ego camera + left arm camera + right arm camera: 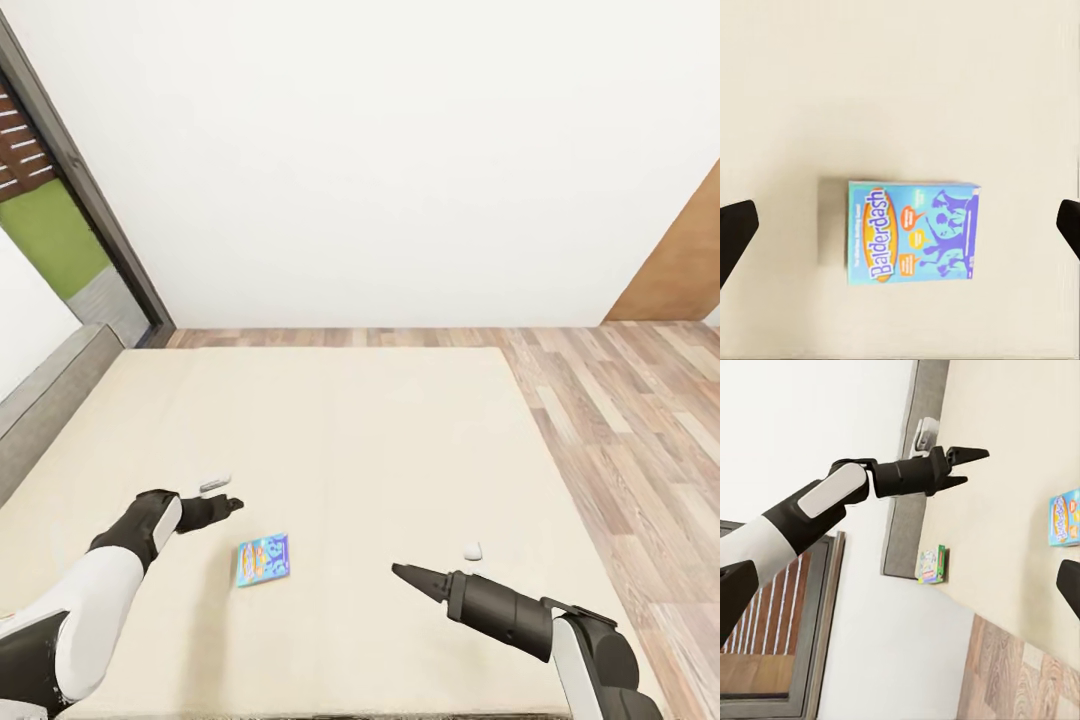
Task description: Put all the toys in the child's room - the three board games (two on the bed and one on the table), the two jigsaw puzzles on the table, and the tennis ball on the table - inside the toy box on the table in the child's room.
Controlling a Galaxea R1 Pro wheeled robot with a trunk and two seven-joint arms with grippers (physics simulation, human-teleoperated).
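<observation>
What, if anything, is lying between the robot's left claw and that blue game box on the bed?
Nothing visible. The left gripper hangs open above the bed, and only bare mattress separates it from the blue board game, which lies flat.

White wall (380, 150) above wood-plank floor (620, 400); dark-framed window (70, 210) (green outside); wooden door (680, 270).

The head view looks forward and down across the bed (330, 440) to the far wall, the left wrist view faces straight down, close above the blue board game (913, 231), and the right wrist view looks leftward across that same bed.
</observation>
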